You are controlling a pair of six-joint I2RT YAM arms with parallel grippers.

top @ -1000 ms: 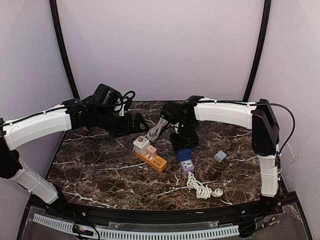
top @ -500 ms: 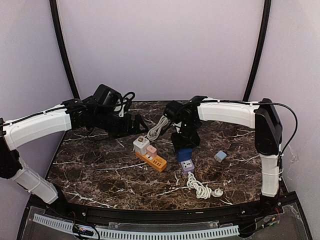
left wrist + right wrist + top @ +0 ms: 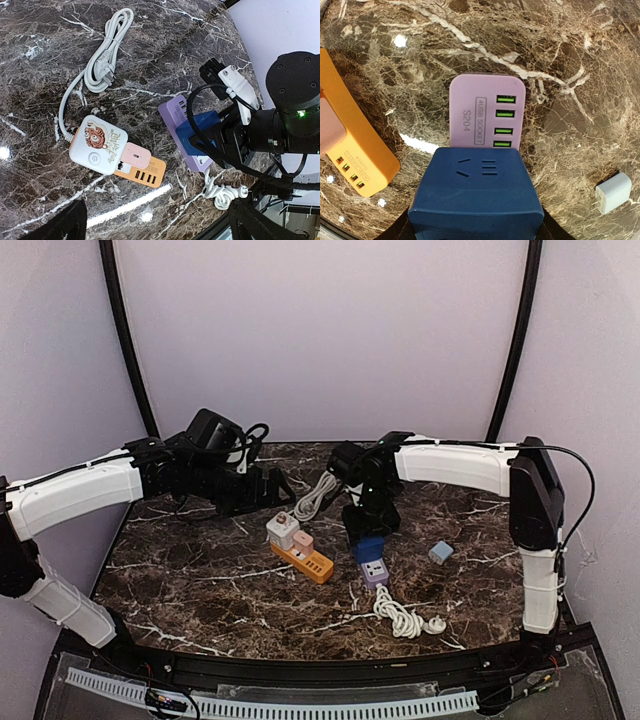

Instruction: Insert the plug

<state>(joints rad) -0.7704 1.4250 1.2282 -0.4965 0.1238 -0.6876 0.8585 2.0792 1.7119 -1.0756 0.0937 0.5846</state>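
Note:
A dark blue cube plug (image 3: 475,195) sits on the middle of a purple power strip (image 3: 485,110). My right gripper (image 3: 475,227) is shut on the plug, one finger on each side. I cannot tell how deep the plug is seated. In the top view the right gripper (image 3: 368,525) stands over the blue plug (image 3: 368,547) and the purple strip (image 3: 377,573). My left gripper (image 3: 280,485) is open and empty, held above the back left of the table. Its wrist view also shows the blue plug (image 3: 200,132) and the purple strip (image 3: 174,112).
An orange power strip (image 3: 310,562) lies left of the purple one, with a white adapter (image 3: 282,529) and a pink adapter (image 3: 303,540) in it. Its white cable (image 3: 315,498) runs back. A coiled white cord (image 3: 405,618) lies in front. A small pale-blue charger (image 3: 440,552) lies to the right.
My right arm has shifted slightly to the right with the blue plug held on the purple strip. The left arm has not moved.

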